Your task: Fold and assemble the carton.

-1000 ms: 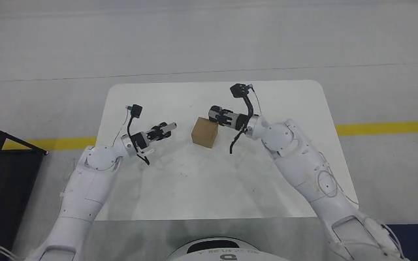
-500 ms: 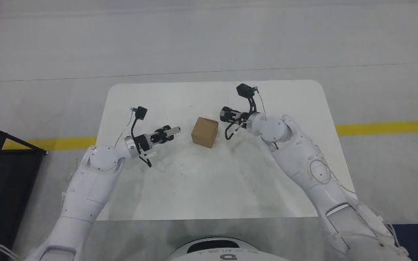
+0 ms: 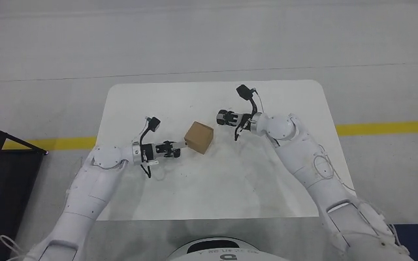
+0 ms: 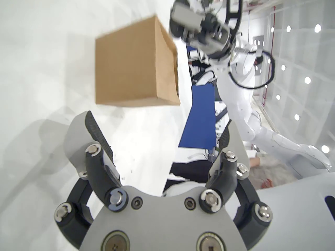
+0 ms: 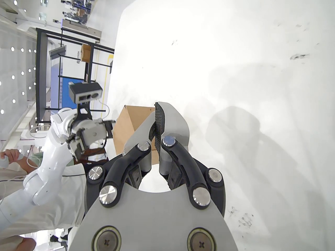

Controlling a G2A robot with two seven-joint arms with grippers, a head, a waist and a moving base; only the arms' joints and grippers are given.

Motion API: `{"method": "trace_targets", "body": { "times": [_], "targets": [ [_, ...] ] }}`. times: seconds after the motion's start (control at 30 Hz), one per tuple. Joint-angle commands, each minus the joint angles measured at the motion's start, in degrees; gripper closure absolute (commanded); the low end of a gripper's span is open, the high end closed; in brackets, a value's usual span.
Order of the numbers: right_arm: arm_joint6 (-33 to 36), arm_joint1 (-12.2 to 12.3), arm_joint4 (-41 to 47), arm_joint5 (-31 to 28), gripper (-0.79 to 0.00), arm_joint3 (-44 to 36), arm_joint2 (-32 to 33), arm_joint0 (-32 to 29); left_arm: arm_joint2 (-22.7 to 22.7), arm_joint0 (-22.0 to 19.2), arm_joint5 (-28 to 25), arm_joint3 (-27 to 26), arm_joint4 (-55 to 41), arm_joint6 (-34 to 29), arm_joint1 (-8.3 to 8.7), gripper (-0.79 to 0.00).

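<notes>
Top view: the carton is sitting centrally on the table, bare surface lying round its edges. The left gripper is hovering just beside one corner, the right gripper near the opposite side.

Left wrist view: the left gripper is gaping wide, the carton ahead.

Right wrist view: the right gripper is pressing closed, empty.

Bright, even overhead light glares off the white desk, the carton throws a faint shadow, and wrist-view edges bow.
</notes>
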Motion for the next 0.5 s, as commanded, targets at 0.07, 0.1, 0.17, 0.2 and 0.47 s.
{"method": "trace_targets", "body": {
  "times": [0.07, 0.1, 0.17, 0.2, 0.47],
  "targets": [
    [-1.20, 0.86, -1.45, 0.39, 0.000, -3.87, 2.07, -2.78, 3.51, -3.24, 1.35, 1.12, 0.42, -1.32, -0.82, -0.785],
    [-1.64, 1.05, -1.96, 0.57, 0.000, -4.74, 2.54, -3.47, 4.38, -3.98, 1.38, 1.04, 0.18, -0.99, -1.11, -0.785],
    [-1.80, 1.38, -2.11, 0.59, 0.000, -6.26, 3.38, -4.81, 5.93, -5.73, 1.34, 1.30, 0.21, -0.02, -1.65, -0.785],
    [-2.09, 1.55, -2.28, 0.59, 0.000, -6.80, 3.88, -5.37, 6.69, -6.76, 1.68, 1.87, 0.76, 0.97, -1.93, -0.785],
    [-4.63, 2.85, -2.57, -0.51, 0.000, -11.70, 8.08, -11.09, 12.93, -13.96, 0.86, 7.53, 0.15, 3.63, -4.60, -0.785]
  ]
}}
